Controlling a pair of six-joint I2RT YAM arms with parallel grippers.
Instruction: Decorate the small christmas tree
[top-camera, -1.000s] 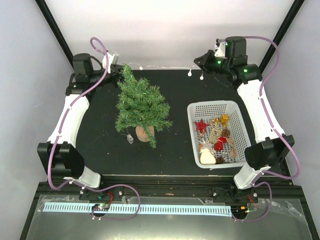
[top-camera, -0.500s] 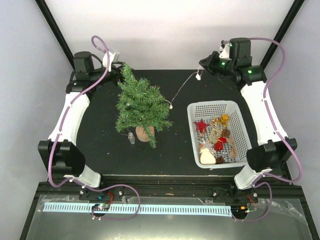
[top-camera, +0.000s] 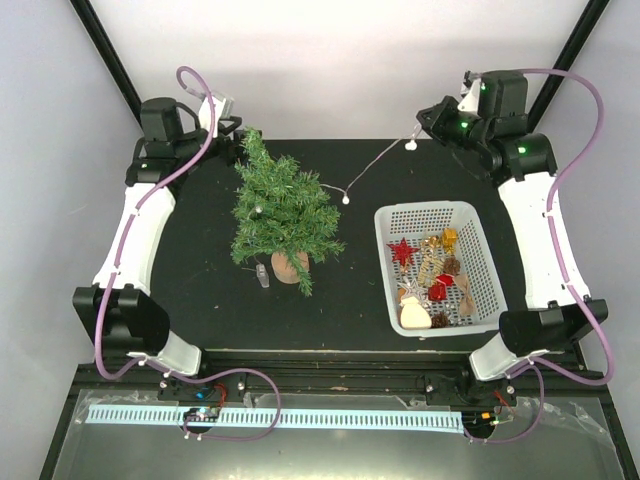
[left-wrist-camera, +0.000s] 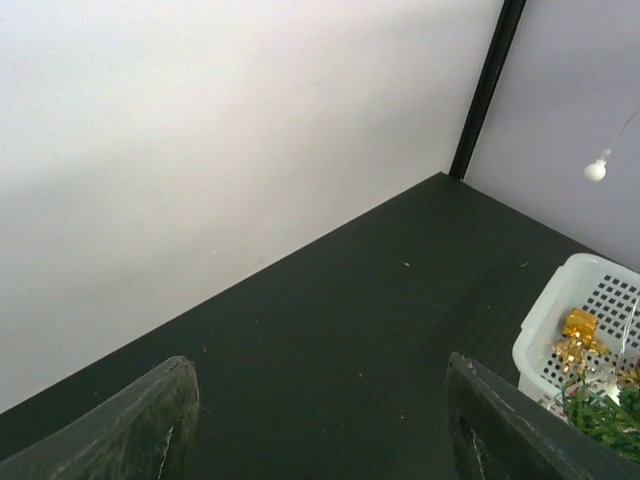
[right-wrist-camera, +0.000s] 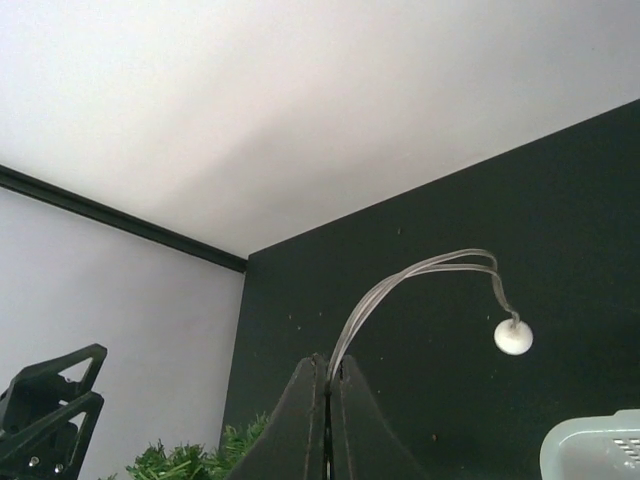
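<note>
**Near zone.** Both arm bases are mounted at the near edge of the black table (top-camera: 200, 300).

**Middle zone, right.** A white perforated basket (top-camera: 428, 209) is set on the table in front of the right arm. Assorted ornaments are held in it, among them a red star (top-camera: 403, 251), a cream-coloured piece (top-camera: 414, 315) and a gold piece (left-wrist-camera: 578, 325).

**Middle zone, left.** The small christmas tree (top-camera: 283, 208) is placed left of centre on the table, well apart from the basket. It is seen upright on its round tan base (top-camera: 289, 266). A small pale object (top-camera: 261, 276) lies just beside that base; its nature cannot be determined.

**Light string.** A thin light string (top-camera: 375, 165) is stretched from the tree's right-hand branches up to the right tool. One bulb (top-camera: 347, 197) is seen just beside the branches, and another (top-camera: 410, 146) close below the tool. Whether the strand touches the table cannot be told.

**Far zone, right.** The right tool (right-wrist-camera: 328, 362) is raised above the far right of the table. Its fingers are clenched together on the light string, which emerges from between their tips.

**Far zone, left.** The left tool (left-wrist-camera: 318, 380) is positioned near the far edge, just behind the treetop. Its fingers (left-wrist-camera: 130, 425) are spread wide apart and nothing is gripped between them; bare table, the back wall, part of the basket and some tree branches are seen beyond.
</note>
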